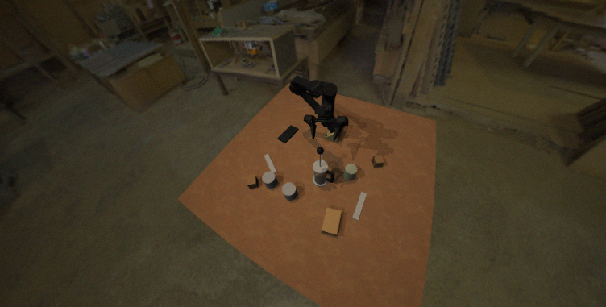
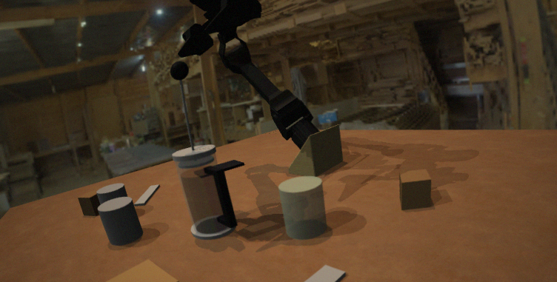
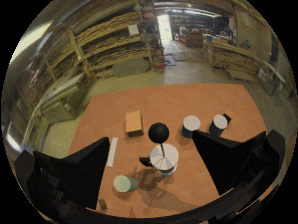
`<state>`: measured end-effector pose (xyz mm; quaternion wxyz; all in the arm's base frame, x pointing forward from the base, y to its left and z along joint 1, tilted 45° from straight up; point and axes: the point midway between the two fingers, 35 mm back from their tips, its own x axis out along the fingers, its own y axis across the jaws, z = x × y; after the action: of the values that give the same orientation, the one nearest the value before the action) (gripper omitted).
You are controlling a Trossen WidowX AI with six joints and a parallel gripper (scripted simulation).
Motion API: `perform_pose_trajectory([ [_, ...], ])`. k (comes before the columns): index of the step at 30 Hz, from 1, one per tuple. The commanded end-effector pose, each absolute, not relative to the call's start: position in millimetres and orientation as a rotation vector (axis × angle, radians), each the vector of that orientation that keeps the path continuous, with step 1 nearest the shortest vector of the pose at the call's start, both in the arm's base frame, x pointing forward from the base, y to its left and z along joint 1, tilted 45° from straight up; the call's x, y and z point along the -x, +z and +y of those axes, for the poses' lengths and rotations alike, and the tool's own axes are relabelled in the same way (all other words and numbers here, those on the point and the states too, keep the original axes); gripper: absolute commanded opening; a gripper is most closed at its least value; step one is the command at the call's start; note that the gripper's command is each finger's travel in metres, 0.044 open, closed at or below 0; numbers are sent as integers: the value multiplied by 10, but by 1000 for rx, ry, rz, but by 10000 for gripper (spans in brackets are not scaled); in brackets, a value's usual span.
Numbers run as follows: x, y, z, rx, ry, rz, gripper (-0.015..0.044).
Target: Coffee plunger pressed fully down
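The coffee press (image 1: 319, 175) (image 2: 201, 194) stands upright, with a pale lid and a black handle. Its plunger is up: the black ball knob (image 1: 320, 151) (image 2: 179, 70) (image 3: 158, 132) sits on a thin rod high above the lid (image 2: 192, 154) (image 3: 165, 156). My gripper (image 1: 325, 138) (image 3: 151, 138) is open and empty, its fingers wide apart. It is above the knob's level and on the arm's side of the press, not touching it. In the wrist view the knob shows between the fingertips, farther off. In the exterior view the fingers are dark and partly overlap.
A green cylinder (image 1: 350, 172) (image 2: 302, 207) (image 3: 124, 183) stands near the handle side. Two grey cylinders (image 1: 269, 180) (image 1: 289, 191) stand on the other side. An orange box (image 1: 331, 221) (image 3: 134, 123), a wedge (image 2: 327, 151), a brown cube (image 2: 415, 189) and a black plate (image 1: 288, 134) lie around.
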<state>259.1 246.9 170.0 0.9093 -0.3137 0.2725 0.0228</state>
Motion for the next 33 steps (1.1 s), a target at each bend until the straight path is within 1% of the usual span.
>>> perform_pose_trajectory([
  [1,-2612,1569,2310,817,-4,487,440],
  [11,-2636,1563,2307,817,-4,488,440],
  [33,-2951,1412,2238,816,-4,486,440],
])
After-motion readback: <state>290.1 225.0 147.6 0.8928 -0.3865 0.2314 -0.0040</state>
